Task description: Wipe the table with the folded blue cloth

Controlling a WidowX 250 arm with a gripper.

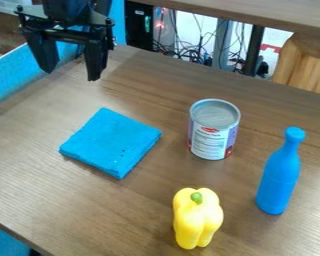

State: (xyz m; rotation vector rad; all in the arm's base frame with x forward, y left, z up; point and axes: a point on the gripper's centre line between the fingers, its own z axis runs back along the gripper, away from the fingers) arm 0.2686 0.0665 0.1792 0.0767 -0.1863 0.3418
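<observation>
One black gripper (71,74) hangs over the surface (29,172) between ten and eleven o'clock in the view, its two jaws open and spread well apart. The thing nearest to it is one square blue cloth (111,141), lying flat between eight and nine o'clock from the view's centre, apart from the jaws. Three other items stand on the surface, none touching another: one metal can (213,131) upright at three o'clock, one blue bottle (280,172) upright at four, and one yellow bell pepper (197,220) with a green stem between five and six. Several dark cables (196,54) tangle behind the surface, towards twelve.
</observation>
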